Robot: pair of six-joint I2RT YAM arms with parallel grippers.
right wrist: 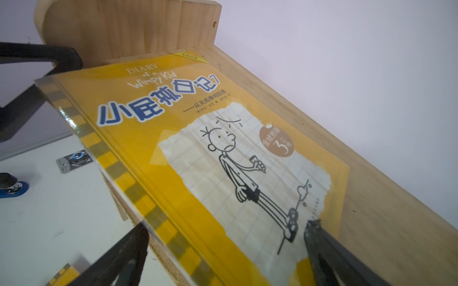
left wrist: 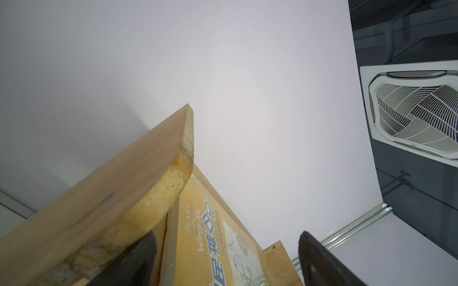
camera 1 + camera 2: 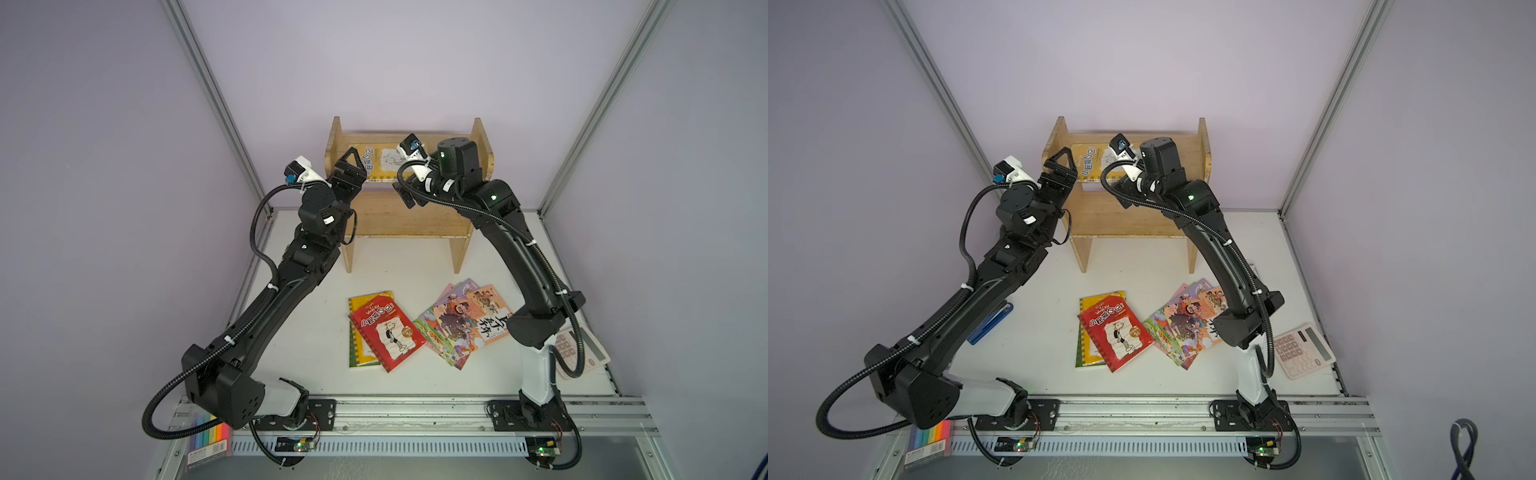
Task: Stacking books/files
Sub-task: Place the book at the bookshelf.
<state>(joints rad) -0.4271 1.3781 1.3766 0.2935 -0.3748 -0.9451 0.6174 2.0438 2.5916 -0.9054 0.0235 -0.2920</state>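
Concerns the yellow Wimpy Kid paperback (image 1: 198, 161), lying cover up on the upper board of the wooden rack (image 3: 409, 218) at the back of the table. Overhangs the front edge of that board a little with its striped spine side. Cannot tell whether quite flat or somewhat tilted.

Sits between the two grippers, gripped by neither. Left gripper (image 3: 352, 166) just beside one end of the book, jaws standing apart, empty. Right gripper (image 1: 229, 225) at the opposite end, jaws wide apart, one finger over the cover and one below the overhanging edge, holding nothing.

Looks therefore like the end of a placing step: one book set on the rack and let go. Counts as an early point of the task, judging by the others down on the white table (image 3: 415, 374): a red Wimpy Kid book (image 3: 390, 334) on top of a yellow one (image 3: 368, 299), and just beside them a fan of thin cartoon books (image 3: 467, 320) with black calligraphy.

Asks next, probably, for drawing both grippers back and clear of the rack without dragging the paperback off its edge, then going down to the red book, the top one of its pile. Needs care there: thin and flat on the table, so hard to get a finger under.

Farther out, not for stacking: a pinkish calculator (image 3: 1304, 351) at the right side of the table, a pack of coloured highlighters (image 3: 208, 436) at the front left corner.
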